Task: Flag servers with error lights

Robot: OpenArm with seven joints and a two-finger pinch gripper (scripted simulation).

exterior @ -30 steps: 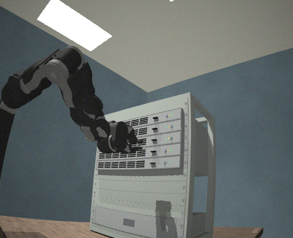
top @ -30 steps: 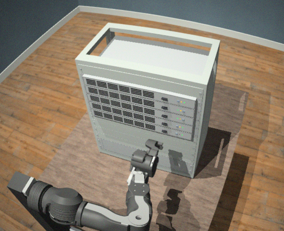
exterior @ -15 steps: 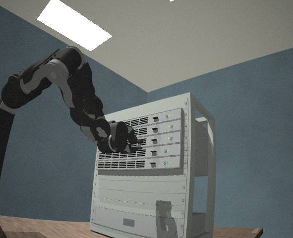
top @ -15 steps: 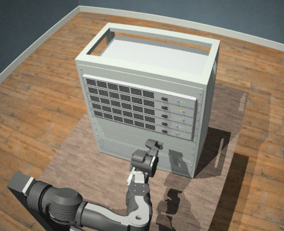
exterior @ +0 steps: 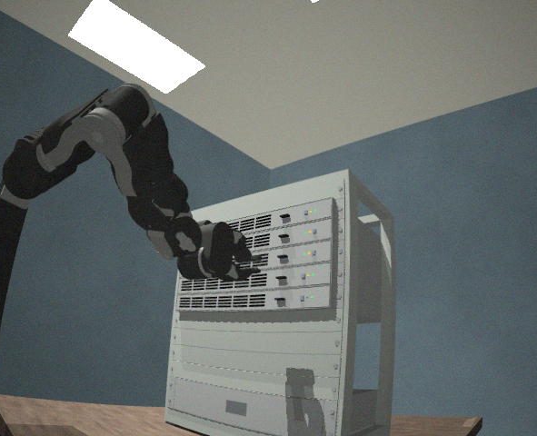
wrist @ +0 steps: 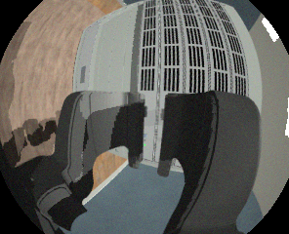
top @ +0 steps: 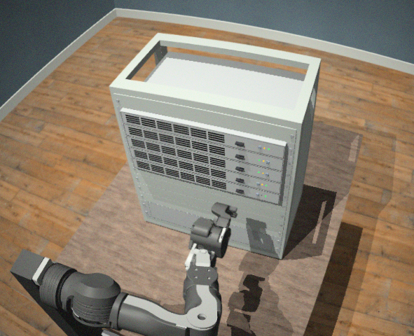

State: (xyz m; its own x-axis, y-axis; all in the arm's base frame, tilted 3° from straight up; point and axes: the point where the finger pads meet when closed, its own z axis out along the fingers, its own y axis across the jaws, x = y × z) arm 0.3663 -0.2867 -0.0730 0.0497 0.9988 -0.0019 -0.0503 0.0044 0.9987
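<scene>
Five servers, top view: stacked in the upper half of the rack (top: pixel 214 103), each with a dark information tag (top: pixel 239 144) and a cluster of small lights (top: pixel 263 148) to its right; four of the five appear to show a yellow dot, the lowest only green.
Arm, top view: the gripper (top: pixel 228 211) hangs near the rack front, below the lowest server, touching nothing.
Floor, top view: the rack stands on a grey-brown surface over the wood planks (top: pixel 54 144), upright.
Exterior view: the fingers (exterior: pixel 249 262) point at the vent grilles left of the third server's tag (exterior: pixel 283 258), apart from the tag.
Buttons, exterior view: no locate button (exterior: pixel 305 213) looks blue; all tags seem pushed in.
Wrist view: the two fingers stand narrow with nothing between them; vent slots (wrist: pixel 184 53) fill the far field.
Step in hand: likely approaching a yellow-lit server.
Next move: shift right to the tag or button, then press or pull gently so the loose rack does not slide.
</scene>
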